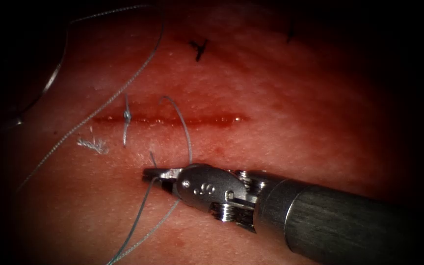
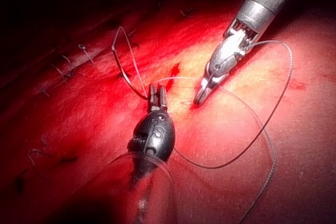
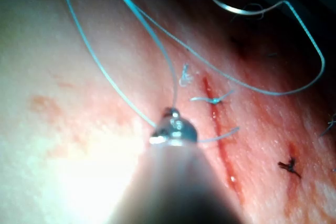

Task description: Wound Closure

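Nearest, the right gripper (image 1: 159,176) is seen closed on the thread (image 1: 187,137) against the tissue (image 1: 295,122), just below the cut (image 1: 202,119). From it the thread is carried up in an arc over the cut and down in two strands. One knotted stitch (image 1: 127,116) is set across the cut's left end. Beyond, the needle (image 2: 122,69) is gripped near one end of its curve by the left gripper (image 2: 157,94), clear of the tissue. Farthest, a dark stitch (image 1: 198,48) is seen.
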### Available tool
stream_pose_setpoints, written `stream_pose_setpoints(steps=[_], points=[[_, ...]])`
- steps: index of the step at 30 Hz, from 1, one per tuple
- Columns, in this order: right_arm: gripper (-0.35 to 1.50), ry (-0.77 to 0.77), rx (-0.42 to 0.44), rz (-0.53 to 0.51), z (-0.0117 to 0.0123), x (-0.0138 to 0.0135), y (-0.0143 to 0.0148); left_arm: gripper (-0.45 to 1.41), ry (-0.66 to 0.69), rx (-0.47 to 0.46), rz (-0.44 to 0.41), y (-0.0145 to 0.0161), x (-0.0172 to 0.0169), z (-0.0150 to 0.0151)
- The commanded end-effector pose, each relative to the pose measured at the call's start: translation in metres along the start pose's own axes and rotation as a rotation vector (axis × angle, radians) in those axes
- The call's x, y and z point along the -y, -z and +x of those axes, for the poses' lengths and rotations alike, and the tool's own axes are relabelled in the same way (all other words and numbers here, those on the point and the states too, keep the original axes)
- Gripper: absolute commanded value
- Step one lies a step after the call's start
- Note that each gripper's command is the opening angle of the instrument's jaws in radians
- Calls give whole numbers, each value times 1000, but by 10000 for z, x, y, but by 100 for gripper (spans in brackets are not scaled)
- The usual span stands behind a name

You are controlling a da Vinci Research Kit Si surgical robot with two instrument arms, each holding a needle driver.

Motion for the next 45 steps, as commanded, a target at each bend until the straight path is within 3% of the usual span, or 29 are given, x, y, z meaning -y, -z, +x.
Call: stream_pose_setpoints(steps=[1,12,23,24,25,26,27,30,40,45], points=[[-35,3,-11,12,12,15,1,-45,-1,-2,1,-9,0,-4],[-35,31,-61,67,67,97,47,-45,-1,-2,1,-9,0,-4],[-35,25,-67,109,91,135,77,-45,-1,-2,1,-8,-1,-4],[-30,22,-59,119,91,137,78,-45,-1,-2,1,-8,-1,-4],[10,13,-43,135,92,137,80,-45,-1,-2,1,-8,-1,-4],[32,13,-37,141,93,136,81,-45,-1,-2,1,-8,-1,-4],[103,2,-28,131,92,126,84,-45,-1,-2,1,-8,-1,-4],[135,-7,-9,86,88,107,91,-45,-1,-2,1,-8,-1,-4],[130,42,160,-14,65,31,147,-45,-1,-2,2,-8,-1,-4],[120,28,180,-80,67,-4,157,-45,-1,-2,2,-8,-1,-4]])
